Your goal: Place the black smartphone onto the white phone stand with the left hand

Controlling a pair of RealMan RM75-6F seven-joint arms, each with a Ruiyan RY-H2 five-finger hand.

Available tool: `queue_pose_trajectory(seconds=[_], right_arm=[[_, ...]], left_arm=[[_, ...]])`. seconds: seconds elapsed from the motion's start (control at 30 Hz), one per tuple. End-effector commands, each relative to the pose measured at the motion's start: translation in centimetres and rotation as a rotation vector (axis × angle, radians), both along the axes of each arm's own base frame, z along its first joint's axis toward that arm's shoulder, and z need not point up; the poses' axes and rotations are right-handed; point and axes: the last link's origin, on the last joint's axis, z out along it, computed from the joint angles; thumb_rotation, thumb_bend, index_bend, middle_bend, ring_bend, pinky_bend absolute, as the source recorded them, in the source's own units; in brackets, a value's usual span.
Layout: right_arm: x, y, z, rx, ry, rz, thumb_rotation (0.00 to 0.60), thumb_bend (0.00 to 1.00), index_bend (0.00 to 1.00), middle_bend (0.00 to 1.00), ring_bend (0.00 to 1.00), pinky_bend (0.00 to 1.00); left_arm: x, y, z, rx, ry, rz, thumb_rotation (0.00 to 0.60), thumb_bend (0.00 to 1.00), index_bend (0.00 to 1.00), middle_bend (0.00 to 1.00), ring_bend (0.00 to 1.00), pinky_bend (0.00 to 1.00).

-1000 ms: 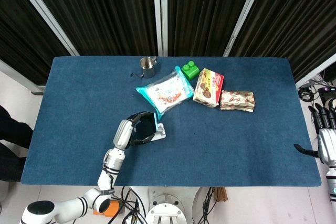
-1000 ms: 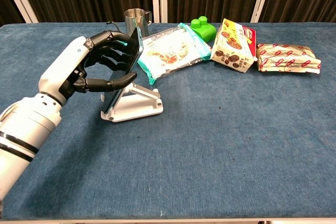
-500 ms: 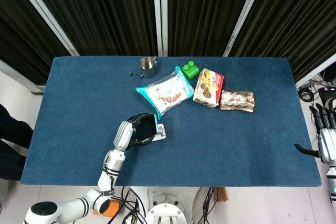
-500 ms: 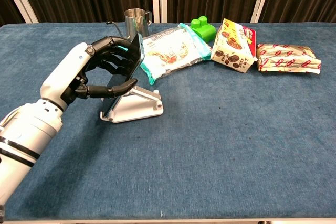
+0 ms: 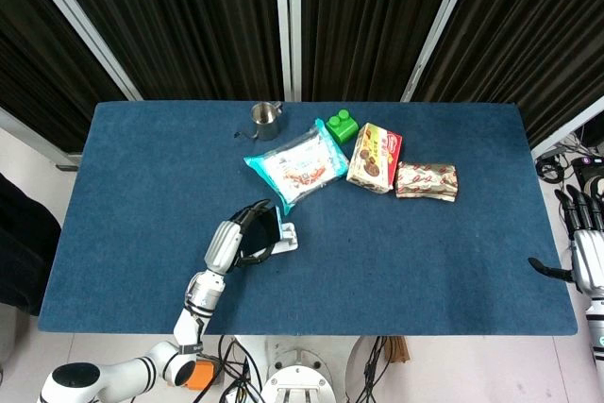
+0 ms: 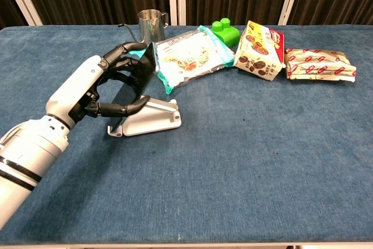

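The left hand (image 6: 111, 88) grips the black smartphone (image 6: 137, 83), upper fingers curled over its top edge and the thumb hooked under its lower part. The phone leans away from the palm, its bottom edge at the front lip of the white phone stand (image 6: 152, 117), which sits just right of the hand on the tabletop (image 6: 245, 161).

To finish the step well, I would keep the bottom edge seated against the lip and leave the phone resting on the stand, then loosen the thumb first and the upper fingers after, so the phone does not slide or drag the light stand along.

The phone's long axis runs steeply up from the lip, its top end pointing up and away toward the pale snack bag (image 6: 189, 58) beyond the fingertips; its face turns toward the palm side, as far as the chest view shows.

Far to the right, off the tabletop's edge, the right hand (image 5: 587, 254) hangs with fingers apart, holding nothing.
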Motion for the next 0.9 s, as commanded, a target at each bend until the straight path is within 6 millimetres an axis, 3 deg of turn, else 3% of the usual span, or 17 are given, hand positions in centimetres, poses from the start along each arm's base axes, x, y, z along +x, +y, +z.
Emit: queue_pose_trajectory(seconds=[0.03,0.2,0.33,0.43,0.63,0.9], right_arm=[[0.0,0.0,0.0,-0.002,-0.001,0.002,0.600,0.10,0.00,0.03,0.00,0.05],[0.0,0.1,0.1,-0.006,-0.003,0.007,0.600,0.10,0.00,0.03,0.00,0.05],[0.0,0.1,0.1,-0.008,-0.005,0.009,0.600,0.10,0.00,0.03,0.00,0.05],[0.0,0.2,0.2,-0.011,-0.006,0.009,0.600,0.10,0.00,0.03,0.00,0.05],[-0.1,0.4,0.7,-0.018,-0.007,0.009,0.600,0.10,0.00,0.03,0.00,0.05],[-0.9,0.4,1.1,-0.009,-0.045,-0.005,0.600,0.10,0.00,0.03,0.00,0.08]], left_arm=[[0.0,0.0,0.0,-0.003,0.006,-0.003,0.569,0.28,0.08,0.24,0.17,0.25],[-0.2,-0.2,0.2,-0.007,0.026,-0.019,0.545,0.28,0.04,0.17,0.10,0.21],[-0.6,-0.4,0.7,-0.017,0.074,-0.037,0.477,0.26,0.00,0.07,0.01,0.14],[-1.0,-0.6,1.7,-0.016,0.111,-0.059,0.430,0.25,0.00,0.05,0.00,0.11],[-3.3,-0.6,6.8,0.023,0.261,-0.071,0.406,0.24,0.00,0.03,0.00,0.07],[-8.8,0.6,16.8,0.183,0.568,0.139,0.425,0.23,0.03,0.11,0.02,0.07]])
